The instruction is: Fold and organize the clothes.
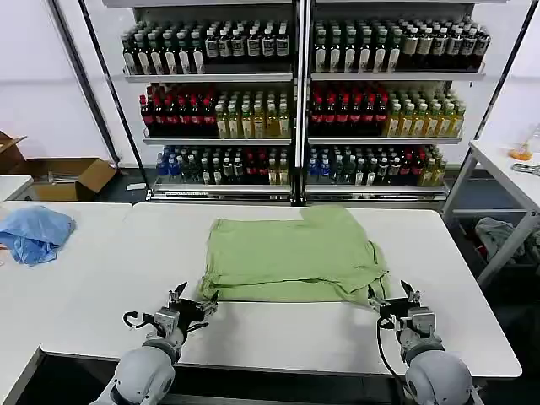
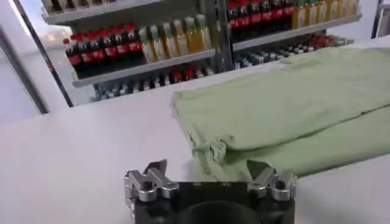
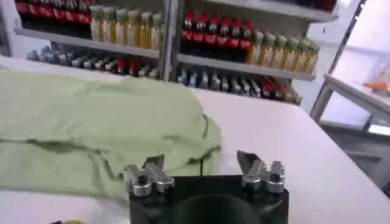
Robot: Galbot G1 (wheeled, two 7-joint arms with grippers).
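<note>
The clothes, a light sage-green T-shirt (image 1: 295, 253), lie partly folded in the middle of the white table (image 1: 278, 333). My left gripper (image 1: 192, 303) stands open at the shirt's near left corner (image 2: 210, 155), its fingers wide apart with nothing between them. At the near right corner (image 3: 183, 152) my right gripper (image 1: 393, 299) is open too, just in front of the fabric's edge. In the left wrist view the left gripper (image 2: 209, 169) has crumpled cloth lying between and just beyond its fingertips. In the right wrist view the right gripper (image 3: 201, 159) sits just in front of the hem.
A crumpled blue cloth (image 1: 34, 232) lies on the side table at the left. Shelves of bottles (image 1: 295, 101) stand behind the table. A cardboard box (image 1: 72, 177) is on the floor at far left, and another white table (image 1: 506, 169) at right.
</note>
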